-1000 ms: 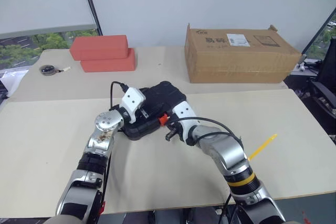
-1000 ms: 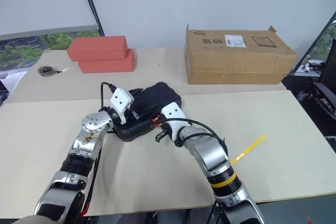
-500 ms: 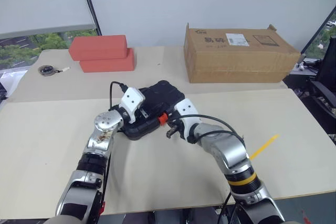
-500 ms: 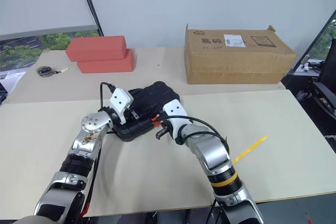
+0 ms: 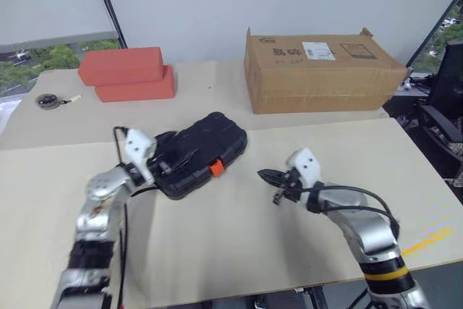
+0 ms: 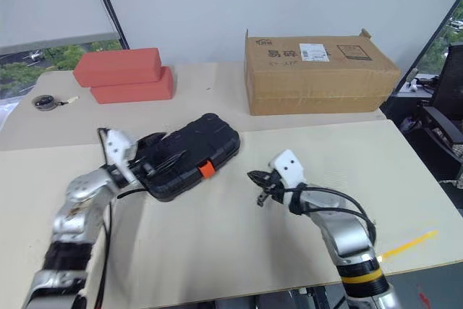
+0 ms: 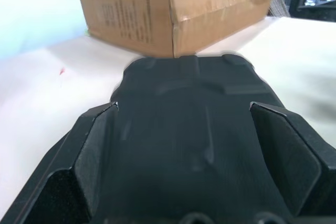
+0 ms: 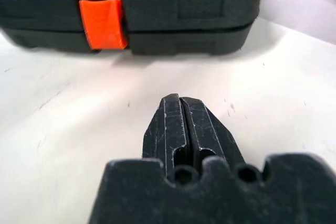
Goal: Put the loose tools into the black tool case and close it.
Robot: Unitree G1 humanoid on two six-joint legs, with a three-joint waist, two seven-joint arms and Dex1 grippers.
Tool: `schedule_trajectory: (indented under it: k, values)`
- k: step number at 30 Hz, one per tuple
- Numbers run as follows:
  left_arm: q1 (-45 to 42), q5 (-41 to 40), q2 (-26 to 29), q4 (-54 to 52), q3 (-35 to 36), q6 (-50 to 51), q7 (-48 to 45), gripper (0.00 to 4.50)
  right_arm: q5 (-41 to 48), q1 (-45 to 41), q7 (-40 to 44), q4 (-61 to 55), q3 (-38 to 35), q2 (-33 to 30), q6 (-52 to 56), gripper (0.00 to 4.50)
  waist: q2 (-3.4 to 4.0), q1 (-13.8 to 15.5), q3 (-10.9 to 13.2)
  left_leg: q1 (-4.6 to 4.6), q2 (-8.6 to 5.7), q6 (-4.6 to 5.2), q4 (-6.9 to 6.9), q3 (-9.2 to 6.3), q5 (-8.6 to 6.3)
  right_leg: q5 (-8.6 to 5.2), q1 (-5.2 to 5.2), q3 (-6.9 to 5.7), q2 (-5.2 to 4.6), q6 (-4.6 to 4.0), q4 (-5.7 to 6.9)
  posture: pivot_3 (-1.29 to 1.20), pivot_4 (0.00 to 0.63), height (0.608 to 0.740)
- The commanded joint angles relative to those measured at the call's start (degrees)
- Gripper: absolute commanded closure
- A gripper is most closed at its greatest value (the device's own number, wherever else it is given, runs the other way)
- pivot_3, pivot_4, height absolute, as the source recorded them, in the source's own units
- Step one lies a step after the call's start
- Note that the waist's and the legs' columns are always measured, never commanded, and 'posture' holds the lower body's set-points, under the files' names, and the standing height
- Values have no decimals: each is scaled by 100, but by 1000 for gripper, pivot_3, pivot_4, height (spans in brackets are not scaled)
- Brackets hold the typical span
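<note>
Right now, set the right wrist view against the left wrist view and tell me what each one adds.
Right wrist view: the orange latch on the front edge of the closed black tool case, and the right gripper with fingers pressed together, short of the case. Left wrist view: the case's lid between the spread fingers of the left gripper, and the cardboard box behind. Both: the case and the pale table.
</note>
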Motion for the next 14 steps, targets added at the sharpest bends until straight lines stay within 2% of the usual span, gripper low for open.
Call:
schedule_trajectory:
  k: [1, 5, 10, 11, 14]
  values:
    - [732, -475, 388, -392, 739, 401, -165, 227, 268, 199, 547, 536, -583, -227, -993, 3441, -11, 41, 20, -7, -1, 0, 1, -2, 0, -1, -4, 0, -3, -1, -1, 0, 150, 712]
    - [1823, -564, 710, -868, 1163, 639, -241, 227, 323, 292, 1121, 1143, -866, -435, -1923, 2033, -10, 92, 62, -12, -14, -1, 4, 4, -24, -1, -1, 4, -26, -2, -15, 0, 150, 712]
    - [3017, -375, 633, -1206, 1206, 435, -312, 227, 326, 165, 1579, 1852, -1028, -636, -2478, 278, -17, 195, 92, -23, -23, -6, 8, 7, -48, -1, -3, 2, -44, -3, -29, 0, 150, 712]
    - [3123, -307, 564, -1228, 1159, 314, -270, 227, 320, 130, 1628, 1962, -1035, -648, -2540, 24, -14, 235, 94, -23, -24, -4, 9, 6, -50, -1, -1, 1, -47, -3, -31, 0, 150, 712]
    - [3232, -150, 417, -1276, 1005, 103, -161, 227, 329, 38, 1726, 2148, -1014, -655, -2602, 24, -9, 286, 95, -20, -30, -3, 9, 7, -54, -2, -15, 0, -51, -6, -37, 0, 150, 712]
